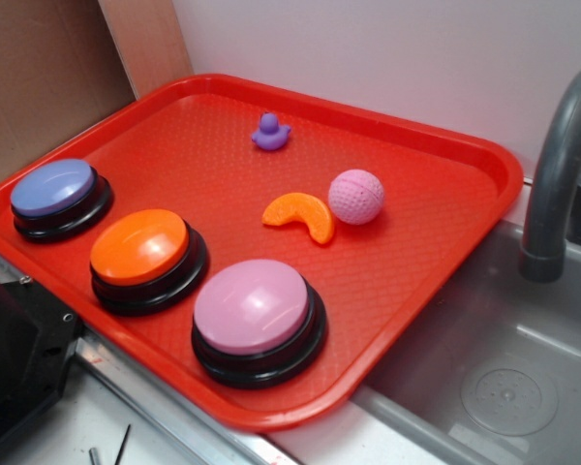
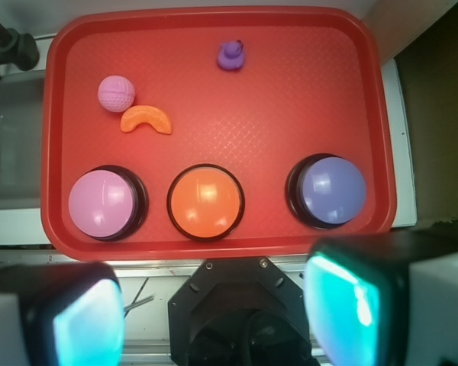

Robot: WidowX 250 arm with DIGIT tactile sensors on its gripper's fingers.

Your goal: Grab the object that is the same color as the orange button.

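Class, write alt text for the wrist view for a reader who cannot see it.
A red tray holds three big buttons in a row, pink, orange and purple. Behind them lie an orange slice beside a pink ball, and a purple duck.

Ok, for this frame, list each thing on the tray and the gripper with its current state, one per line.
Orange slice toy: lying flat on the red tray, ungrasped, beside the pink ball.
Purple duck: upright.
Orange button: untouched.
Pink button: untouched.
Blue-purple button: untouched.
Gripper: open, fingers wide apart, empty.
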